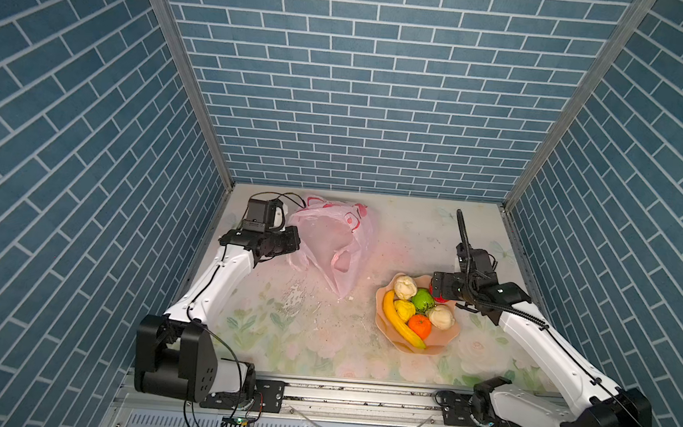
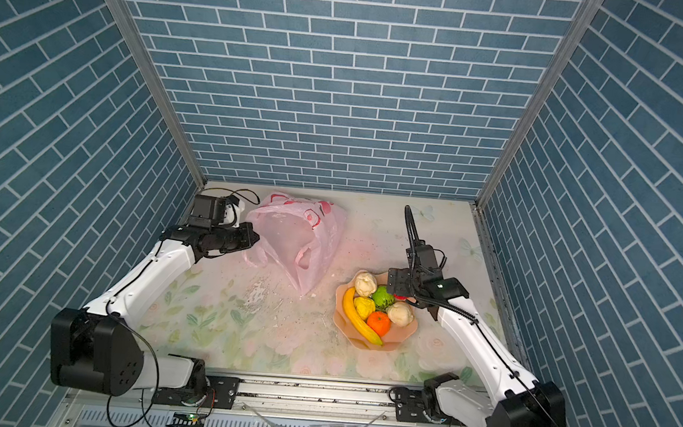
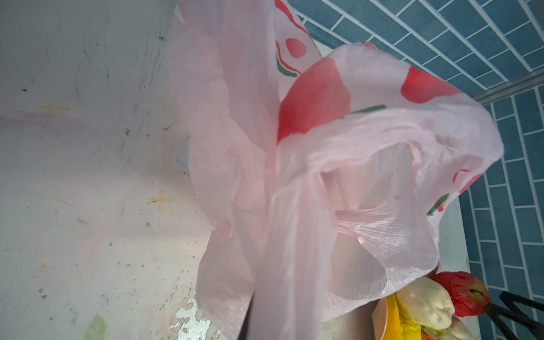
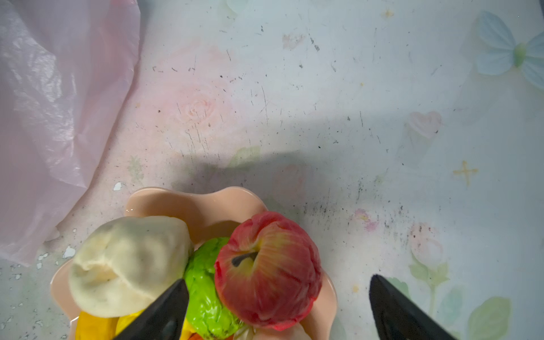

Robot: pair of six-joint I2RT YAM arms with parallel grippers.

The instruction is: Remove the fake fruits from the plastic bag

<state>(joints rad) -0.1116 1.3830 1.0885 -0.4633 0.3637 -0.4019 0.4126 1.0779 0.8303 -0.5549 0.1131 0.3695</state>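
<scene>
The pink plastic bag (image 1: 329, 238) hangs crumpled at the back left, and my left gripper (image 1: 289, 219) is shut on its edge. In the left wrist view the bag (image 3: 294, 176) drapes over the jaws and hides them. No fruit shows through it. The fake fruits lie in a peach bowl (image 1: 437, 349): banana (image 1: 400, 319), tangerine (image 1: 419, 326), wrinkly yellow one (image 1: 404, 310), green one (image 1: 423, 300), two cream lumps (image 1: 405, 287). The red apple (image 4: 268, 270) rests at the bowl's far right edge. My right gripper (image 4: 275, 281) stands open around the apple, fingers (image 4: 391, 309) clear of it.
The floral table (image 1: 301, 336) carries flaked paint near its middle. Blue brick walls (image 1: 361, 99) close in the back and both sides. A metal rail (image 1: 359, 395) runs along the front edge between the arm bases.
</scene>
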